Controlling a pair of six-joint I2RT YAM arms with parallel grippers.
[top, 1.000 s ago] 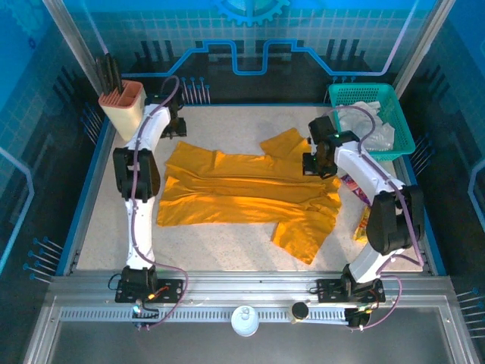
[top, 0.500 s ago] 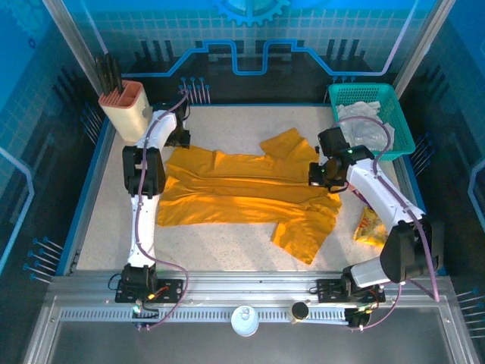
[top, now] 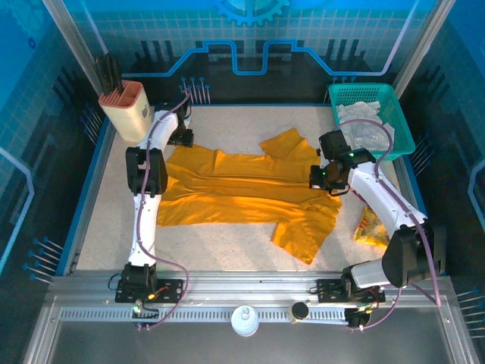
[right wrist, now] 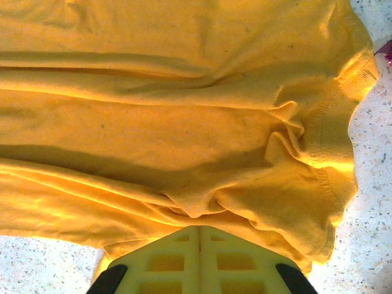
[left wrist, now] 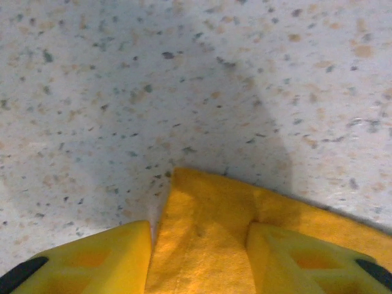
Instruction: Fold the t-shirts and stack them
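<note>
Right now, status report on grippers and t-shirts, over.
Left gripper open, straddling a corner of the mustard-orange t-shirt. Right gripper shut, hovering above its right end. White-grey plastic bag in the teal basket. Yellow snack packet lies apart, nothing blocking.

1. Left arm [top: 141,227]: white links, black joint housings, purple cable looping alongside.
2. Right arm [top: 379,199]: same white-and-black build, purple cable.
3. Left fingers [left wrist: 92,260] and right fingers [right wrist: 165,260]: yellow plastic with moulded recesses, black patches at 5 and 7 o'clock.
</note>
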